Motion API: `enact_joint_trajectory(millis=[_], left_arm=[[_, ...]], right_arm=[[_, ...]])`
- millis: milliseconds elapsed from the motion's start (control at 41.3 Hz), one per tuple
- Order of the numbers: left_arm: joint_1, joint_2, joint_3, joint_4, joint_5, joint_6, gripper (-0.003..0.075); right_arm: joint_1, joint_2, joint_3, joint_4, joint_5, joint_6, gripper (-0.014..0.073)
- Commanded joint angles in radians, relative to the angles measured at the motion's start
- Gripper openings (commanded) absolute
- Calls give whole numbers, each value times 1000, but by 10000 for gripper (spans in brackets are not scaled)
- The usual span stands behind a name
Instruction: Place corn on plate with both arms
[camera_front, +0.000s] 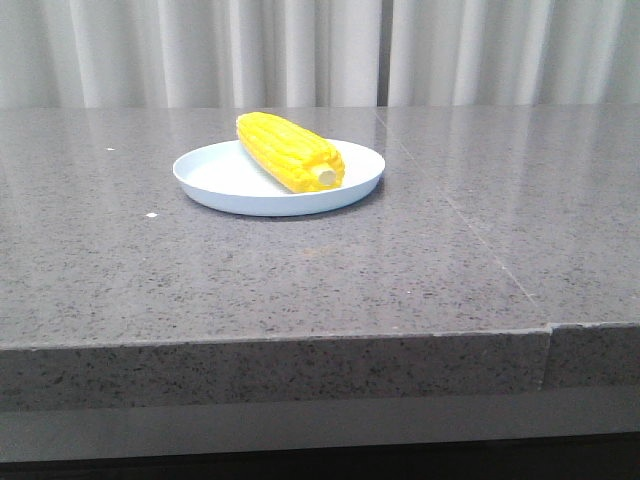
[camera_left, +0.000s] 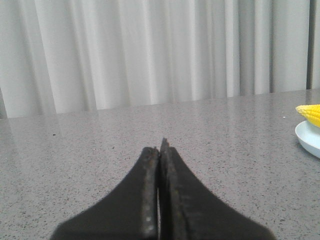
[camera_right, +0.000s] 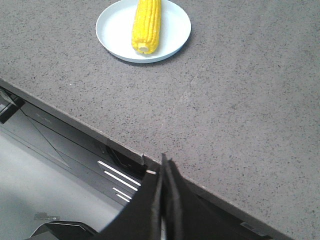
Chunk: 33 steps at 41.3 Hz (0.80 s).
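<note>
corn (camera_front: 290, 152) lies diagonally on plate (camera_front: 225, 180), frame centre; both my fingers (camera_left: 160, 150) (camera_right: 163, 165) pressed together, empty, well apart from it.

The counter (camera_front: 200, 290) looks like grey speckled stone, polished enough to carry soft pale reflections of the curtain (camera_front: 300, 50) behind it, with a thin seam line running across its top and a duller, rougher-looking front edge. The curtain seems to be a soft matt cloth, hanging in smooth vertical folds. The plate (camera_front: 215, 180) has a smooth, even finish with a faint sheen, like plastic or glazed ceramic; which one cannot be told. The corn (camera_front: 288, 150) has a bumpy surface of kernel rows with a slightly waxy shine, and its cut stub is paler and matt. The left gripper (camera_left: 160, 150) and right gripper (camera_right: 162, 167) show matt black fingers with scuffed, slightly gritty inner edges.
</note>
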Motion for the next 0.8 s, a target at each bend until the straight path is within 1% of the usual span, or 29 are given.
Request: enact_joint_trajectory(millis=[0, 97, 169, 363, 484, 581, 775], left_arm=[[-6, -19, 3, -10, -75, -7, -20], [-6, -19, 3, -10, -73, -7, -20], [-6, -19, 3, -10, -73, -7, -20], [-6, -19, 3, -10, -73, -7, -20], [-6, -19, 3, -10, -73, -7, -20], [-6, -19, 3, -10, -73, -7, -20], [-6, -19, 3, -10, -73, -7, -20]], right_arm=[[-2, 6, -21, -5, -62, -5, -120], [-5, -4, -11, -10, -66, -7, -120], [-61, -33, 31, -17, -107, -13, -120], [-312, -184, 264, -18, -426, -16, -120], [-425, -293, 430, -17, -579, -16, -120], [-477, -373, 562, -17, -693, -16, -120], [-494, -485, 800, -17, -914, -16, -120]])
